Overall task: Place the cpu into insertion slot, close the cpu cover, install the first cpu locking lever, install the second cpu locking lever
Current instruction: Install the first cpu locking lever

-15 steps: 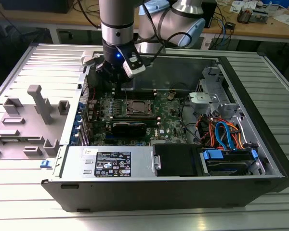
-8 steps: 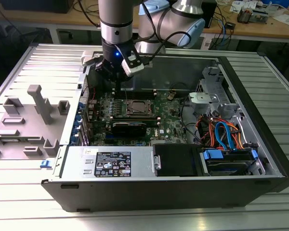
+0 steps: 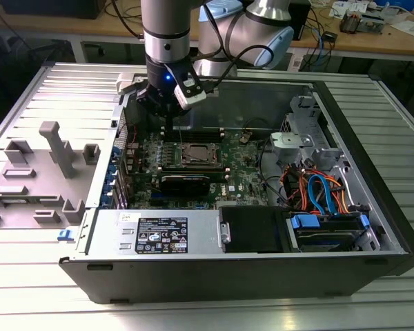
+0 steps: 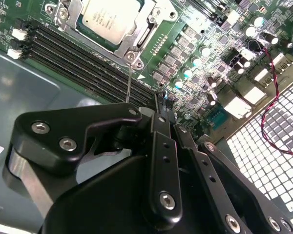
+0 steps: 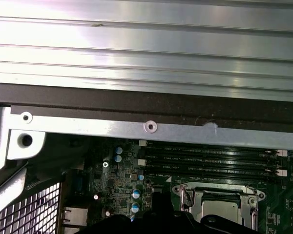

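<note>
1. Arm (image 3: 167, 27): silver-grey tube with a dark band, upper middle of the exterior view.
2. Joint cap (image 3: 224, 8): pale blue.
3. Wrist (image 3: 167, 76): black, with a small blue light.
4. Cable (image 3: 252, 49): black, looping.
5. Gripper (image 4: 162, 100): black links with silver screws.

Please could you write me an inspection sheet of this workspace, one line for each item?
surface: ribbed metal table carrying an open computer case.
job's things: cpu sits in the insertion slot; cpu cover lies flat around it; one thin locking lever stands upright at the socket corner.
clutter: grey fixture blocks on the table, at the exterior view's left.
end effector: hovers over the motherboard, close to the upright lever.
cables: orange and blue bundle inside the case; red-black twisted wire beside the motherboard.
surroundings: wooden workbench behind, with small items.
</note>
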You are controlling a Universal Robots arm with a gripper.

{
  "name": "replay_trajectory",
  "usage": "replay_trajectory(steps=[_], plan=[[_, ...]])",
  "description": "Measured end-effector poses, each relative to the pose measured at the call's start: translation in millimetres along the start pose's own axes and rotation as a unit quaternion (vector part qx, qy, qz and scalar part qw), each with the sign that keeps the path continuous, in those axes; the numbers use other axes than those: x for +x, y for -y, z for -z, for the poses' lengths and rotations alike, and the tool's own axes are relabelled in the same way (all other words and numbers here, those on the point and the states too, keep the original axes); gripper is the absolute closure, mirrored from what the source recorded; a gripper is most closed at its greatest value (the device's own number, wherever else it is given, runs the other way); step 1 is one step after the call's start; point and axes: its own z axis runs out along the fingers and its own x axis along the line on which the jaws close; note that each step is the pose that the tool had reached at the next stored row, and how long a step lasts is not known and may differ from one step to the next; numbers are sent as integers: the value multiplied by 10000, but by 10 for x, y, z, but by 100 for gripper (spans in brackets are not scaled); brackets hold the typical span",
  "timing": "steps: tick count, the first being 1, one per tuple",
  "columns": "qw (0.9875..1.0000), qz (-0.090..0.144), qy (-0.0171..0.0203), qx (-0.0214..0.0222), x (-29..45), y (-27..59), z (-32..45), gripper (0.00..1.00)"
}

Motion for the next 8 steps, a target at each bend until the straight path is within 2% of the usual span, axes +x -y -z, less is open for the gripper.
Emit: replay_trajectory(steps=[8], plan=[[10000,0,6,7,-24,-22,-1,89]])
